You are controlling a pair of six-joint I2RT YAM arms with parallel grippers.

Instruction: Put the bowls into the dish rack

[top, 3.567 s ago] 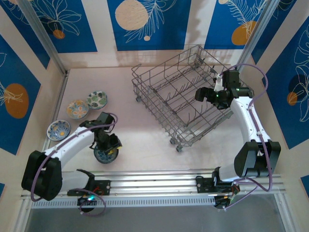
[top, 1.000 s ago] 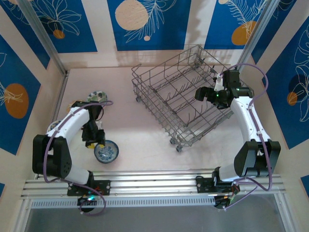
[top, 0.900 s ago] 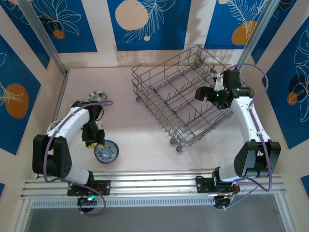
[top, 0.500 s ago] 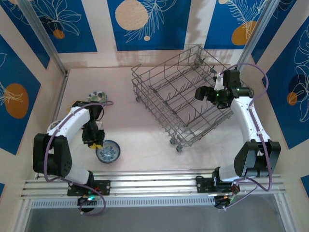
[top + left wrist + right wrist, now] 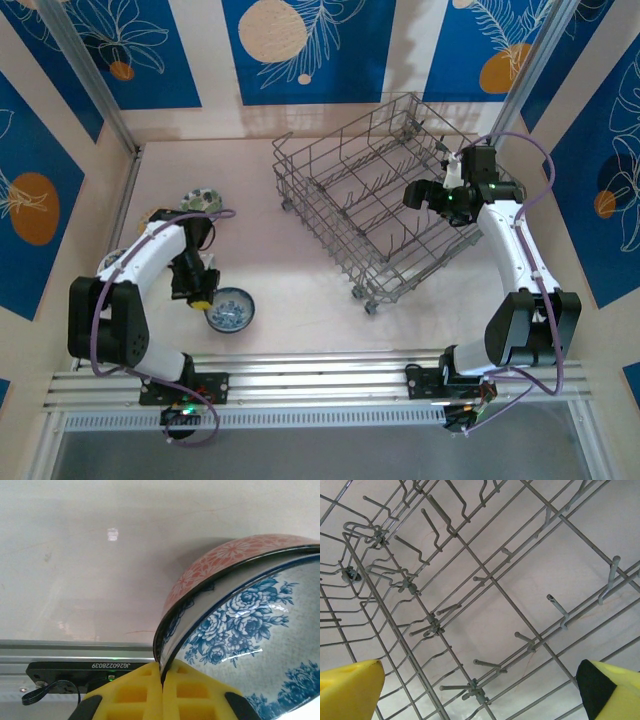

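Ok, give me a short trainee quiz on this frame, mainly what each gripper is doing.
1. Multiple choice: what is the left gripper shut on?
A) nothing
B) the rim of a bowl
C) a plate
2. True or false: the rack has no bowl in it.
3. Short answer: the right gripper hangs over the rack's tines. Is it open or shut?

Key: 1 B; 2 true; 3 open, with its yellow pads far apart in the right wrist view.
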